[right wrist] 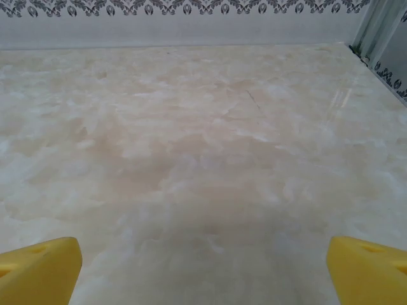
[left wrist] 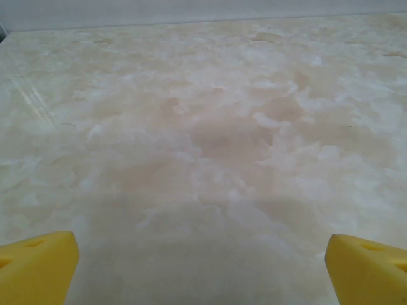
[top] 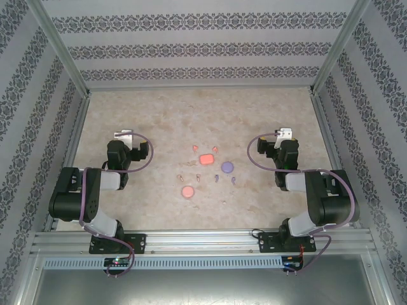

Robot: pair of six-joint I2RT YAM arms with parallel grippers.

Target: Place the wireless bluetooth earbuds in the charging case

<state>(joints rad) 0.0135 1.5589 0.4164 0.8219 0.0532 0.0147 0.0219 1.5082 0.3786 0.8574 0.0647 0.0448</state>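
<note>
A marbled beige table [top: 146,114], enclosed by patterned walls [top: 203,51], is seen from above, with two black arms mounted at its near edge. The earbuds are scattered loose on the middle of the table, between the arms: two pink earbuds [top: 195,147] lie at the far side of the group, two more are placed nearer the arms, and two purple earbuds [top: 217,178] lie just to the right of those. Three small cases are set among them: a pink square case [top: 205,159], a purple round case [top: 227,167] just beside it, and a pink round case [top: 187,191] nearest the arms. The left gripper [top: 124,135] is held well to the left of the group and the right gripper [top: 284,133] well to the right. Both are released and nothing is grasped: in each wrist view the yellow fingertips [left wrist: 38,267] are spread wide, with bare table seen between them.
</note>
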